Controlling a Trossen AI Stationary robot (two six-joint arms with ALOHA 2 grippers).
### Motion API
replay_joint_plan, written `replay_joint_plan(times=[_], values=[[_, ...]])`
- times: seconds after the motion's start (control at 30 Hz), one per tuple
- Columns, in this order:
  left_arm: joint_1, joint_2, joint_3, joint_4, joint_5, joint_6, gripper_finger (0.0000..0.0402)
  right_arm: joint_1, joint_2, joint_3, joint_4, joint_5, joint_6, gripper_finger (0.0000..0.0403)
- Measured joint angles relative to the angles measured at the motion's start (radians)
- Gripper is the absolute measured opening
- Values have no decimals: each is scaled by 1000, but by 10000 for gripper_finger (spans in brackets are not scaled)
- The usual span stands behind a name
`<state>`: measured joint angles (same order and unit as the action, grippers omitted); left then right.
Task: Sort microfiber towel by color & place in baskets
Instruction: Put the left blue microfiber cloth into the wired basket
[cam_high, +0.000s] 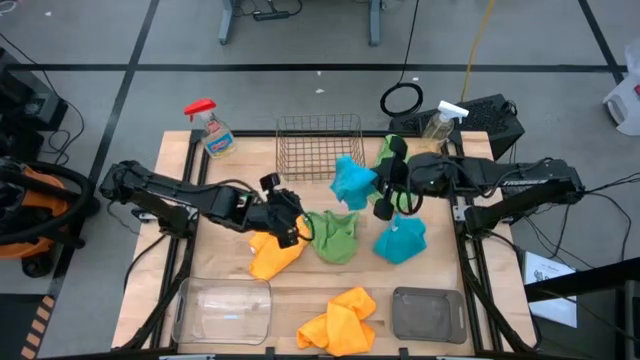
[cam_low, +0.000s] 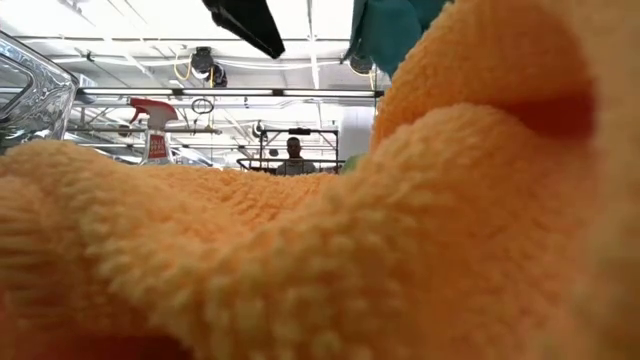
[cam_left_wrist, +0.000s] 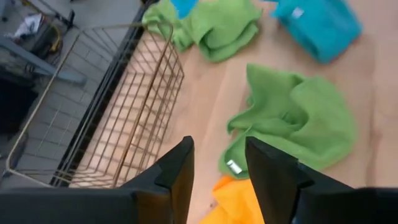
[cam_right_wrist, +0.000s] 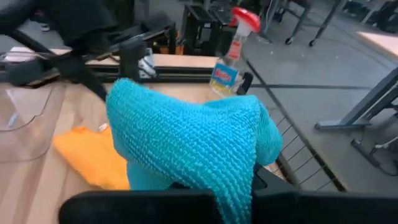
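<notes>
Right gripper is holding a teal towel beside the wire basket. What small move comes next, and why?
Probably carry the teal towel a little further over the wire basket and release. The right gripper holds it lifted at the basket's edge, not yet inside.

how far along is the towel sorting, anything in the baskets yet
Nothing looks sorted yet: the wire basket, clear bin and grey bin all look empty. In hand: the right tool holds a blue towel up beside the wire basket. The left tool is open over an orange towel. Five towels lie on the table.
</notes>
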<state>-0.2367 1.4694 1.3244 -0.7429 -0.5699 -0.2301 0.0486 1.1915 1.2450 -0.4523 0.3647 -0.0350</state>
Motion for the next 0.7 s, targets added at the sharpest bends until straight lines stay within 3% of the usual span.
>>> replay_joint_plan(times=[0.3,0.47,0.7], values=[[-13,-124,-220,265,11,26,114,-94,60,118,-21,-50,-58,0],[-20,-126,-280,296,10,-21,109,-180,145,221,-89,-119,-74,0],[-55,-127,-348,375,-101,-50,109,-277,294,375,-165,-226,-105,0]])
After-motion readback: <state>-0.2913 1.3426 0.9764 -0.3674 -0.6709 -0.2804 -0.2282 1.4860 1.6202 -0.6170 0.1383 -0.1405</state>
